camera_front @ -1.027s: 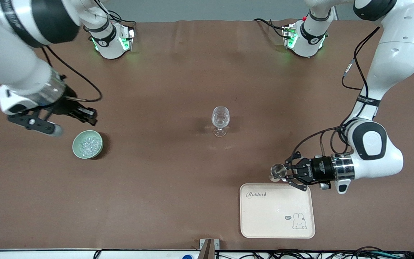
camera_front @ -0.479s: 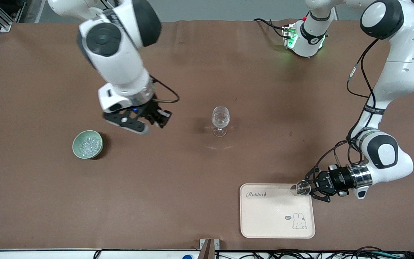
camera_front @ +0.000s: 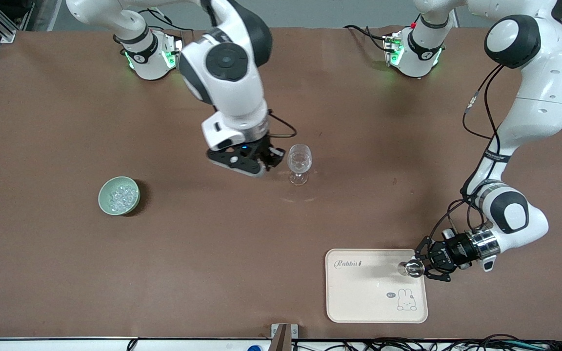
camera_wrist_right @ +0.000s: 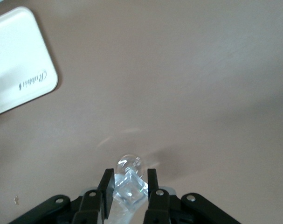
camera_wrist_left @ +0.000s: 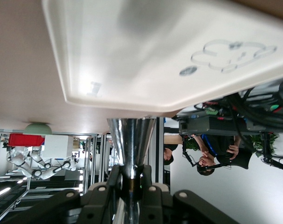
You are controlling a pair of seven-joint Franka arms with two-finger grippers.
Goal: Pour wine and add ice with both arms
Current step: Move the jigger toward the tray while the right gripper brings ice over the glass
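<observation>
Beside wine glass (camera_front: 299, 163), ice cube (camera_wrist_right: 129, 190) pinched in right gripper (camera_front: 267, 165) fingers; stem strike or early slip feared. Left gripper (camera_front: 420, 267) fingers clamped on metal cup (camera_front: 407, 268) over tray (camera_front: 359, 297).

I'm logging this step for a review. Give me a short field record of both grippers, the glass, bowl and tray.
right gripper: shut on ice cube, beside the wine glass
left gripper: shut on metal cup, over the tray edge
bowl: holds ice, toward the right arm's end
glass: upright, mid-table
</observation>
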